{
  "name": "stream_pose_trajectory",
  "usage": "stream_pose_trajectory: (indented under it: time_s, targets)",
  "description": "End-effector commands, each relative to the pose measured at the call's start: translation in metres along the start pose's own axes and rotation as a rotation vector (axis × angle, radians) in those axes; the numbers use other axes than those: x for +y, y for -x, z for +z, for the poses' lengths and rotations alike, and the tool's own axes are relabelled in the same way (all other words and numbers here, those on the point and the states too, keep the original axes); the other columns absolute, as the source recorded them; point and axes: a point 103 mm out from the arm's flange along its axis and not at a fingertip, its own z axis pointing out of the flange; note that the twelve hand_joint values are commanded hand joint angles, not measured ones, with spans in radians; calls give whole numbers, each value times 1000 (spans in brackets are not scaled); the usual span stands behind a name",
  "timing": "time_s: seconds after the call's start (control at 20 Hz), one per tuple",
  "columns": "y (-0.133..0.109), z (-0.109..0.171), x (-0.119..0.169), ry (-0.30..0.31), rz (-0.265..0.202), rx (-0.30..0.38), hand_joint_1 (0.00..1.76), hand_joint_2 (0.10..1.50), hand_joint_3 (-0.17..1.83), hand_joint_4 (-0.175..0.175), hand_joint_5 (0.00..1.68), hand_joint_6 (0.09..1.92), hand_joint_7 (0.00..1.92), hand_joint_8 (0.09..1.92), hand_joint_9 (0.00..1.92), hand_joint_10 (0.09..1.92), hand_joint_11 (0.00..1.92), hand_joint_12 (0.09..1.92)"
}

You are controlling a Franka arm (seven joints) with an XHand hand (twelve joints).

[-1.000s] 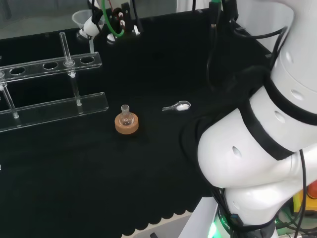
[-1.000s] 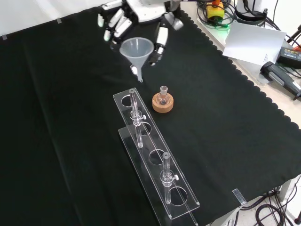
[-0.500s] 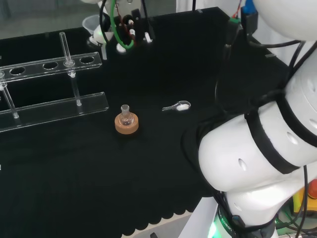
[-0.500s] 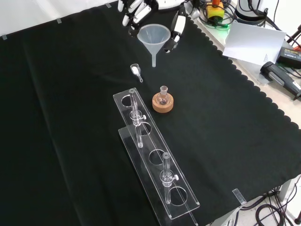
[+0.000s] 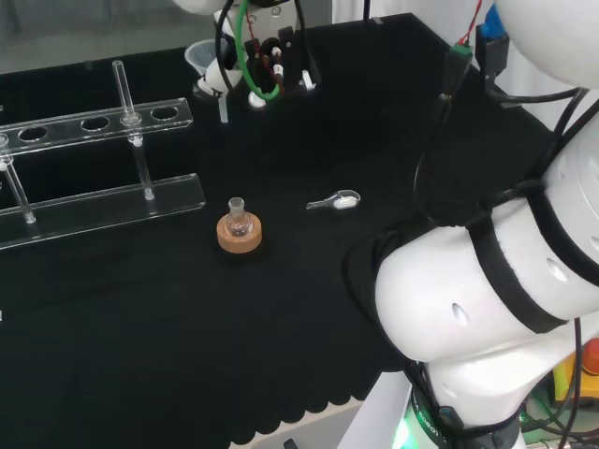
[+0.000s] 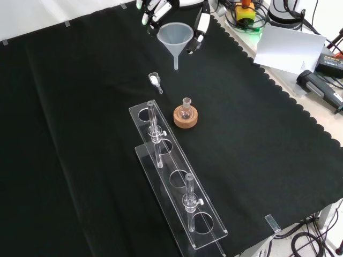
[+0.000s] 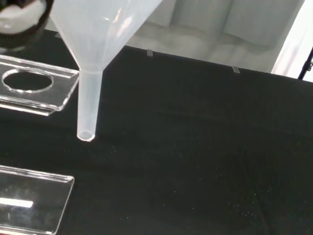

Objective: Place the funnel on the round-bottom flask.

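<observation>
The hand point(image 6: 199, 24) grips one funnel point(image 6: 175, 38) upright, spout pointing down, near the tabletop's point(image 6: 257, 128) far edge, well apart from one round-bottom flask point(image 6: 186, 110).

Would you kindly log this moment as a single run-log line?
hand: shut on funnel, held above cloth | round-bottom flask: upright on cork ring, neck bare | placement: not yet done

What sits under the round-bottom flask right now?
A cork ring holds the round-bottom flask on the black cloth. The flask's neck shows above the ring; the underside of its bulb is hidden inside it.
</observation>
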Motion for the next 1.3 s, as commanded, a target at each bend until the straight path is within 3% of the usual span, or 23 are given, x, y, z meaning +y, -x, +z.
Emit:
stream_pose_trajectory:
  time_s: [0.05, 0.65, 1.3]
  targets:
    - [21, 20, -2, -13, 4, 31, 824, 541, 522, 93, 783, 676, 1127, 454, 770, 351, 0, 1310]
    - [30, 46, -15, -29, -24, 60, 828, 538, 536, 97, 795, 676, 1134, 454, 779, 351, 0, 1314]
    - [13, 72, -26, -35, -87, 88, 830, 534, 549, 99, 800, 674, 1136, 452, 787, 352, 0, 1317]
